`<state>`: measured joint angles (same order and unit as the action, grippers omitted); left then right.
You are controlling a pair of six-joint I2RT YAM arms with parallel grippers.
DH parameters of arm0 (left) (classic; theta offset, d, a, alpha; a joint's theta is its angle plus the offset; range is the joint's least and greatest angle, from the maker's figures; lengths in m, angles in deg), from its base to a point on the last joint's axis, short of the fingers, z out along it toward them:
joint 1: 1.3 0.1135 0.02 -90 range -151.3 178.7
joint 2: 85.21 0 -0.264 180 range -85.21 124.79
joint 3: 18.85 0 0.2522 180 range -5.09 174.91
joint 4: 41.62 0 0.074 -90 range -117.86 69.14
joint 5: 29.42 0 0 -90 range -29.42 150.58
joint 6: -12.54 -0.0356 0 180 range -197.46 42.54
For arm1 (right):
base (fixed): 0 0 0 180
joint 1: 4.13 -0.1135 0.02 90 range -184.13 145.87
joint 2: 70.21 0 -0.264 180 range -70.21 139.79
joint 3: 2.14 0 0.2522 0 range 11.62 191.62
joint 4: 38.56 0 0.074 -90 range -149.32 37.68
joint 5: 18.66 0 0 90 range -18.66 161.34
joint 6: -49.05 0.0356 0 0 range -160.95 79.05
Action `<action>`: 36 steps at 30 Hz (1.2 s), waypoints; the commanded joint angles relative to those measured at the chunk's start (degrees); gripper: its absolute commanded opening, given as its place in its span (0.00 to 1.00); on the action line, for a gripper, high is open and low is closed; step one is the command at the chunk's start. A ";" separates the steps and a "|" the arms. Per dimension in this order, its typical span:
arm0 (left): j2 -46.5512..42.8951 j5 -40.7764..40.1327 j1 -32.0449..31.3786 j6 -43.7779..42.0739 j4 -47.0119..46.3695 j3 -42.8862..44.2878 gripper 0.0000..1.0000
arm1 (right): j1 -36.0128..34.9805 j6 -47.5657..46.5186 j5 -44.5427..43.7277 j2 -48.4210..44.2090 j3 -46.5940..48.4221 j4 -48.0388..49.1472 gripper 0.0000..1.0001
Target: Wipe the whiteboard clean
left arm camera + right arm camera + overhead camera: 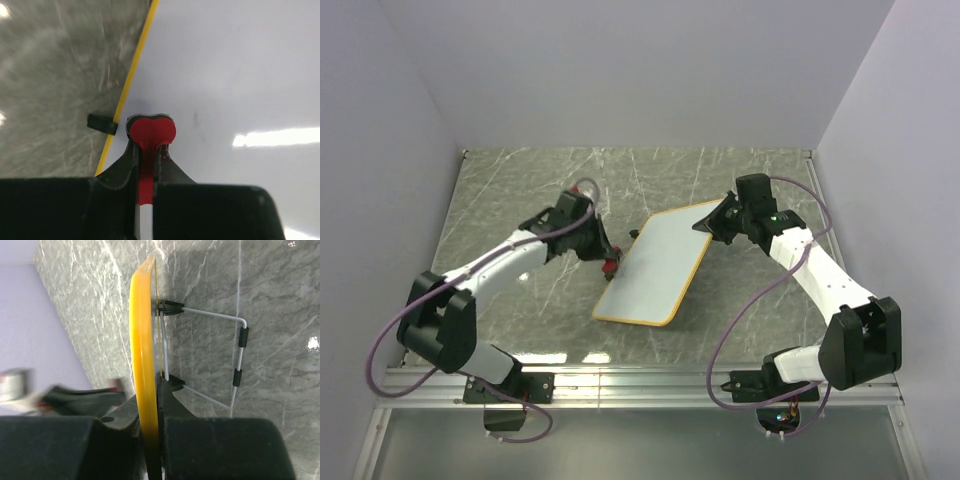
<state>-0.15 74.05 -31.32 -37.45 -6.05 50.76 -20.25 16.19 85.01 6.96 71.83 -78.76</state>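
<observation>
**Holdings on the table, largest to smallest**

1. Table (520,180): grey marbled top, walled in by pale panels. Both my arms reach in from its near edge.

2. Whiteboard (655,275): flat white board with a yellow-orange rim and rounded corners. It sits mid-table between my two arms, turned on a diagonal, with its near end toward my bases. From above the face reads as clean white. My left wrist view shows only one faint grey smudge (195,117).

3. Right gripper (712,225): at the board's far right corner. My fingers are closed tight on the yellow rim. In the wrist view the rim runs edge-on between them.

4. Left gripper (605,258): at the board's left edge. My fingers are closed tight on the eraser's stem.

5. Wire stand (240,340): thin bent metal rod with two black sleeves, joined by black clips to the back of the board. It lies between the board and the tabletop.

6. Eraser (152,131): small and red, with a rounded head. The head is off the white face, just outside the left rim.

7. Black tab (102,123): pokes out from under the left rim onto the table, just beside the eraser.
</observation>
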 commanded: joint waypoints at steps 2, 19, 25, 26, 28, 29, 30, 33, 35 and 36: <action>-8.49 -5.56 5.32 -2.39 9.11 11.62 0.00 | 0.30 -0.98 -6.38 1.58 2.81 0.33 0.00; -15.10 -17.25 24.13 -6.79 13.97 -6.37 0.07 | 0.21 -6.34 -0.66 6.68 9.66 1.31 0.46; -12.29 -21.38 26.15 -6.43 14.15 -4.62 0.15 | 0.30 -9.59 -0.58 5.72 13.09 -1.69 0.65; -11.59 -21.73 26.41 -6.43 14.06 -3.92 0.16 | 0.30 -10.47 -0.58 5.28 13.88 -2.04 0.69; -9.66 -23.14 26.94 -6.52 13.97 -3.56 0.22 | 0.39 -11.26 -0.66 4.84 14.67 -3.35 0.74; -8.95 -23.32 27.12 -6.61 13.62 -3.30 0.26 | 0.47 -12.05 -0.66 4.58 15.63 -3.88 0.76; -8.33 -24.36 27.29 -6.78 13.44 -3.21 0.32 | 0.65 -12.49 -0.75 4.31 16.08 -5.10 0.76; -6.05 -25.77 27.47 -7.40 11.69 -3.56 0.42 | 1.44 -13.99 -0.93 2.73 17.31 -6.52 0.77; -4.38 -26.57 27.73 -7.66 10.81 -3.82 0.46 | 2.49 -14.78 -0.75 1.32 17.32 -6.87 0.77; -3.76 -26.66 28.08 -7.67 10.54 -3.74 0.52 | 2.84 -14.96 -0.58 0.80 17.31 -7.31 0.77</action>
<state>-5.18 50.08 -3.98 -44.05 6.99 45.61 -18.96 3.89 84.86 12.14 85.57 -85.53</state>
